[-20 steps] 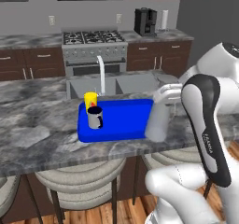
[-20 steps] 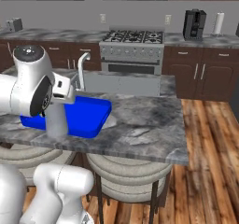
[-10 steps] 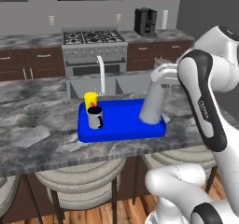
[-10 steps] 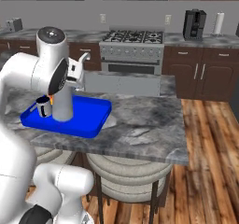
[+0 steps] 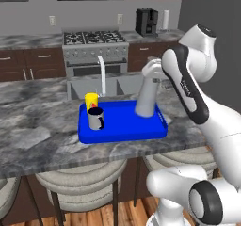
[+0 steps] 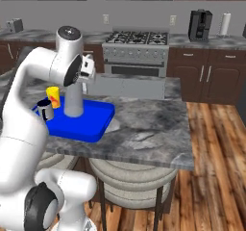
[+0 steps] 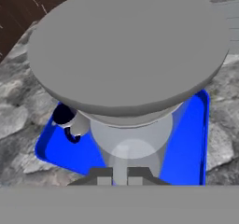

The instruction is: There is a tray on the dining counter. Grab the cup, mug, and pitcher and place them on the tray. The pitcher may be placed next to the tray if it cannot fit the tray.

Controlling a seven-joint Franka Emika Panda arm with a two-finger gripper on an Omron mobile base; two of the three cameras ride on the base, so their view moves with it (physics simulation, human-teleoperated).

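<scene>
Pitcher [image 5: 146, 95] has moved: a moment ago it hung at the tray's edge, and now it stands over the blue tray [image 5: 123, 129], at its right end. Jaws [image 7: 119, 174] are closed on its handle, near the lid. Yellow cup [image 5: 91, 100] and grey mug [image 5: 96, 118] already sit at the tray's left end on the desk [image 5: 37, 135]. Lowering the pitcher and letting go look like the only steps left. No writing can be read anywhere.

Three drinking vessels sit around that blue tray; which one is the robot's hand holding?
The tall grey pitcher: the gripper is shut on its top over the tray. The yellow cup and handled mug stand untouched.
</scene>
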